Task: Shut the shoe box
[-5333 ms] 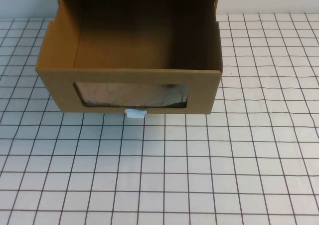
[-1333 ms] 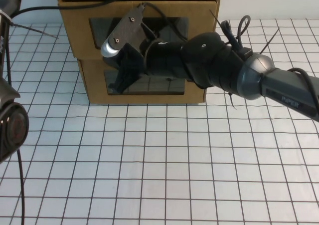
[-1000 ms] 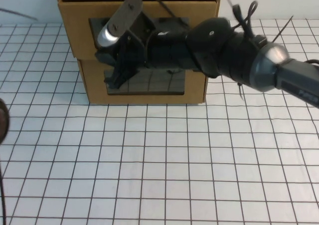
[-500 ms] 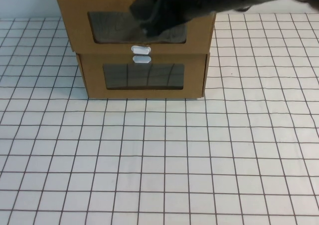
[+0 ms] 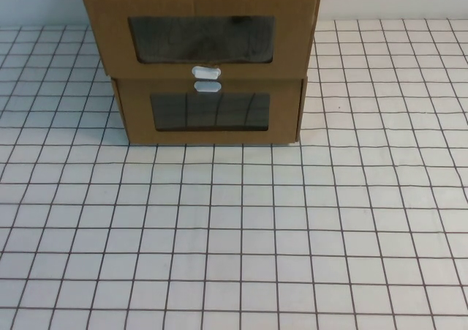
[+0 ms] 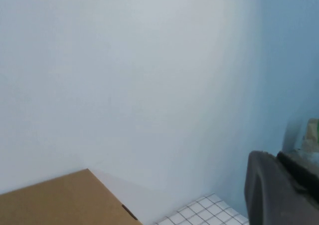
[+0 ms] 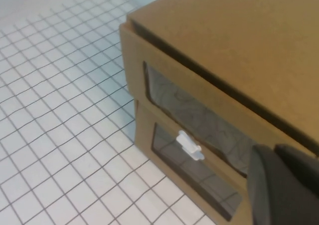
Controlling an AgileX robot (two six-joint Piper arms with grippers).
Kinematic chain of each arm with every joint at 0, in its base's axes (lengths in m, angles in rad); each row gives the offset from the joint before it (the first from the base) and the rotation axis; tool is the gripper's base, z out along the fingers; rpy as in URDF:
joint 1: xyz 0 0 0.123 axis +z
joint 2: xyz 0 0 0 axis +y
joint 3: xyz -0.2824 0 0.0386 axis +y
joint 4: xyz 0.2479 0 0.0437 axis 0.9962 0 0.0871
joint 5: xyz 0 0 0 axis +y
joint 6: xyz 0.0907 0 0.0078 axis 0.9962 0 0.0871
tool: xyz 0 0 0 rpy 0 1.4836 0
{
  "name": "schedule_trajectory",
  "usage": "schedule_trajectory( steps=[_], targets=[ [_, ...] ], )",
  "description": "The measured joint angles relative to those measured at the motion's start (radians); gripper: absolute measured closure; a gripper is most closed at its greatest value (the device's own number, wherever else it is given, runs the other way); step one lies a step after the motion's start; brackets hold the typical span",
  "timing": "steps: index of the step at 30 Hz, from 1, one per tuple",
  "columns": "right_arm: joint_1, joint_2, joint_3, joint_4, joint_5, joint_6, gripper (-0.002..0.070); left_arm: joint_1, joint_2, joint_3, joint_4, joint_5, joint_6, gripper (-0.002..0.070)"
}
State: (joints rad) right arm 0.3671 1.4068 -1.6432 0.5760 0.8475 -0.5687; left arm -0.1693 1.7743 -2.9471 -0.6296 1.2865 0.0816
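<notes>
The shoe box (image 5: 201,37) is the upper of two stacked brown cardboard boxes at the back of the table. Its windowed front panel, with the white pull tab (image 5: 206,72) on the bottom edge, is pushed in, and a thin dark gap runs along the top. In the right wrist view the shoe box (image 7: 164,60) lies below and ahead of my right gripper (image 7: 274,157), which is shut, empty and clear of the box. My left gripper (image 6: 276,160) is raised near the wall, shut and empty, beside the box's top (image 6: 60,200). Neither gripper shows in the high view.
The twin box (image 5: 208,114) sits under the shoe box, with its white tab (image 5: 208,87) on the top edge. A white gridded table (image 5: 234,235) stretches in front of the boxes. A pale wall (image 6: 124,75) stands behind the stack.
The drawer that stood pulled out is now pushed in. My right arm, which was against the box front a second ago, has drawn up and out of the high view.
</notes>
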Motion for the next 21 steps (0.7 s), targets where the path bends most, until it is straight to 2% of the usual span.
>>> schedule_trajectory(
  steps=[4,9,17,21],
  targets=[
    [-0.009,-0.13,0.114,0.0,-0.067,0.0,0.0689,0.0,-0.073,0.045,0.074,0.002,0.039,0.0677],
    [-0.009,-0.318,0.254,0.0,-0.156,0.0,0.0689,0.0,-0.197,0.25,0.088,0.002,0.1,0.0677],
    [-0.009,-0.541,0.479,-0.01,-0.195,0.004,0.0689,0.0,-0.479,0.879,0.118,-0.002,0.276,0.0677],
    [-0.009,-0.621,0.584,-0.127,-0.197,0.095,0.0689,0.0,-0.654,1.209,0.178,-0.031,0.315,0.0677]
  ],
)
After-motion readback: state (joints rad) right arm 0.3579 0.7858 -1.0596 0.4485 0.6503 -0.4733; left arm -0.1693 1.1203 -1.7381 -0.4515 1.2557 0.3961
